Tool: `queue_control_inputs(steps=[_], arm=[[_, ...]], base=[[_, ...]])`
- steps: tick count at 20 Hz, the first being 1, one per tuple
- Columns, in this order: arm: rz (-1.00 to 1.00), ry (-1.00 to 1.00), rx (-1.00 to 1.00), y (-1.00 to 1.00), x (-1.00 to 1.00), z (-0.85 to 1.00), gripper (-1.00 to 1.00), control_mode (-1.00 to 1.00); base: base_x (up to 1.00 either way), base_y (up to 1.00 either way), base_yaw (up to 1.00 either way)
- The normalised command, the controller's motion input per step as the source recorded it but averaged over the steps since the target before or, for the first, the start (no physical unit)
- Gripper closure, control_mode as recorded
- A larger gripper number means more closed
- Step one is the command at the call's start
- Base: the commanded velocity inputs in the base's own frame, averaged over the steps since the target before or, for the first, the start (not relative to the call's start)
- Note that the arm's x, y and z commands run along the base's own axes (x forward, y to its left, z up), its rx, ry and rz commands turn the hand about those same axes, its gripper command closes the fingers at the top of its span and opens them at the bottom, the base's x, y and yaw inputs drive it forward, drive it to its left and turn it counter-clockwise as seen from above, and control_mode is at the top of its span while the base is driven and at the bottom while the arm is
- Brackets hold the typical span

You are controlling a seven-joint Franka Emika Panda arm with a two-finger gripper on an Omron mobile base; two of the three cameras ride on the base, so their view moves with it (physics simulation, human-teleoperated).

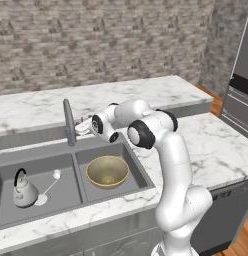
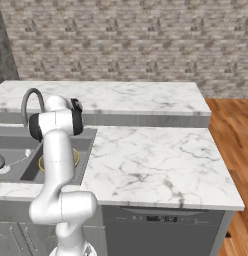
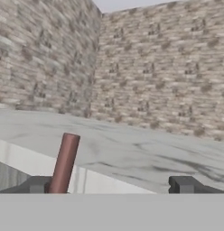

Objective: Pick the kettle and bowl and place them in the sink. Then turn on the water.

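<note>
The sink (image 1: 80,176) holds both things. The pale kettle (image 1: 23,191) with its black handle stands in the left basin, and the olive-tan bowl (image 1: 107,171) rests upright in the right basin. My gripper (image 1: 82,127) is open just right of the grey faucet (image 1: 69,122), low by its base, with nothing held. In the hand view a reddish-brown rod (image 3: 64,164) stands between my open fingertips (image 3: 38,184), close to the left one. From the right, the bowl's rim (image 2: 76,158) peeks from behind my arm under the curved faucet (image 2: 29,101). The water is out of view.
A pale spoon-like thing (image 1: 50,185) lies in the left basin beside the kettle. White marble counter (image 2: 156,160) stretches to the right, with a raised ledge (image 1: 146,92) and brick wall behind. A dishwasher front (image 1: 227,209) sits below the counter, and a dark oven (image 1: 240,100) stands at the far right.
</note>
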Motion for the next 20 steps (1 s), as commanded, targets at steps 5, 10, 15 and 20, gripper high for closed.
queue_control_inputs(steps=[5,10,15,20], arm=[[-0.05,0.00,0.00,0.32,0.10,-0.13,-1.00,-1.00],[-0.19,0.00,0.00,0.01,0.00,-0.04,-1.00,-1.00],[-0.08,0.00,0.00,0.00,0.00,-0.07,-1.00,-1.00],[-0.10,0.00,0.00,0.00,-0.01,-0.12,-1.00,-1.00]], base=[[0.00,0.00,0.00],[0.00,0.00,0.00],[0.00,0.00,0.00],[0.00,0.00,0.00]])
